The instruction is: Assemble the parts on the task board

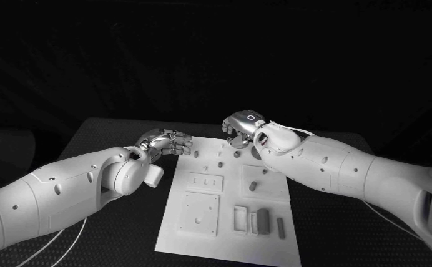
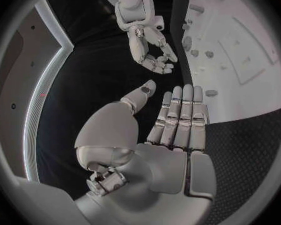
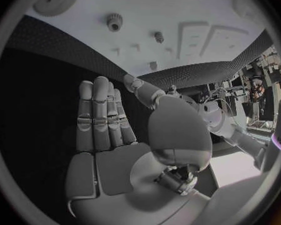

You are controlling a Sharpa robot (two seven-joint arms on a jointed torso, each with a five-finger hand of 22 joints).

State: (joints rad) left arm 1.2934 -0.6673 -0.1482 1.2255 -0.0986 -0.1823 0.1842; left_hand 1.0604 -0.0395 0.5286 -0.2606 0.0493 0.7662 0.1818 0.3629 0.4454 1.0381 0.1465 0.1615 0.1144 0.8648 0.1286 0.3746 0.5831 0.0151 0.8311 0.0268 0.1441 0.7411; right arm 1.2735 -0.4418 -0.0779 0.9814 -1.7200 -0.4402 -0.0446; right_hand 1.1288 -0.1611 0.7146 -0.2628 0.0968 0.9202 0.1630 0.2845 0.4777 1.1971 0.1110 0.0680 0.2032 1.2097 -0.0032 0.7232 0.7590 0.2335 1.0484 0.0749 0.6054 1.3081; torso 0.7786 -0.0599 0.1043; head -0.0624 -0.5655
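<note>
Silver left hand (image 1: 167,141) and right hand (image 1: 243,127) are empty, fingers apart, at the task board (image 1: 225,242).

The head view looks forward over the desk (image 1: 108,131) and board (image 1: 230,217). Each wrist view sits close behind its own robot hand, facing the board's far end, which all three share.

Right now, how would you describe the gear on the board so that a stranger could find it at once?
Start at the white task board in the right wrist view. Near its edge, beyond the right hand's fingertips, stands the gear. Unlike the plain pegs beside it, it has teeth all round.
</note>
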